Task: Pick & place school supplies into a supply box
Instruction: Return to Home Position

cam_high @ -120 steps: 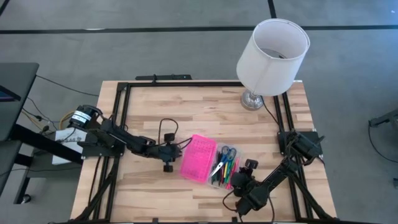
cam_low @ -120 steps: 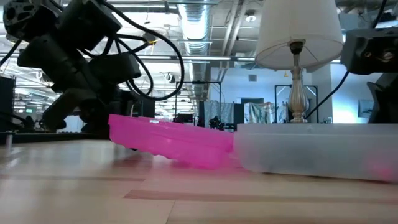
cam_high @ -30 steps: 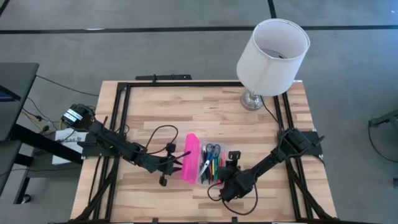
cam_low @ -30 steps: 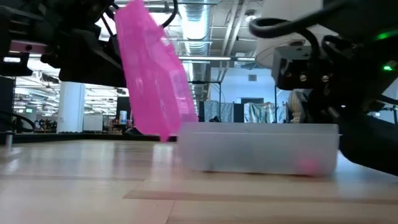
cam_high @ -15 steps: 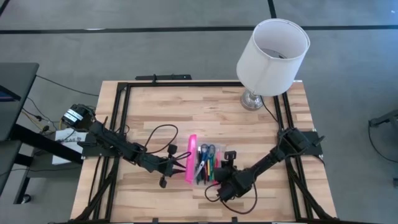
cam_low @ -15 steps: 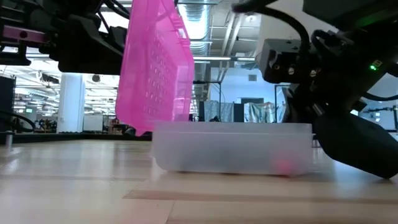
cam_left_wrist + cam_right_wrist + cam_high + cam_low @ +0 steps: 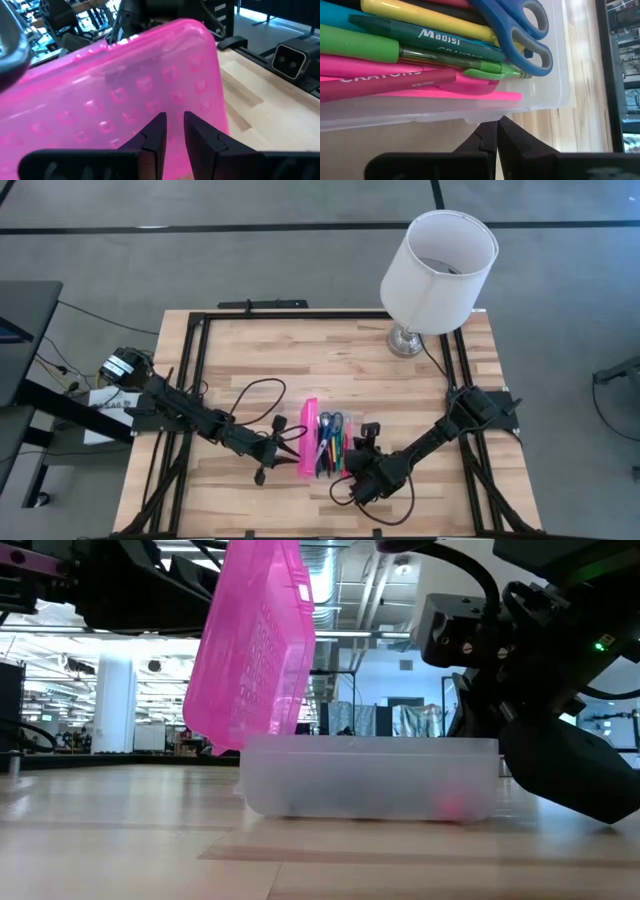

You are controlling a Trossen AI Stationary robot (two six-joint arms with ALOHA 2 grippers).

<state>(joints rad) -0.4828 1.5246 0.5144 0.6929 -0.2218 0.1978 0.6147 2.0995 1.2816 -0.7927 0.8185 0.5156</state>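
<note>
Left gripper (image 7: 174, 116): fingers nearly together and empty, tips pressed against the back of the pink lid (image 7: 255, 650), which stands close to upright just ahead of them.
Right gripper (image 7: 496, 122): closed on nothing, tips butted against the clear base (image 7: 370, 780) of the supply box.
School supplies (image 7: 330, 442): pens, crayons and scissors (image 7: 515, 25) lie inside the base, just past the right fingertips.
Doing it well: probably tip the lid over gently while the right side braces the base, and watch that nothing sits too high to close.
</note>
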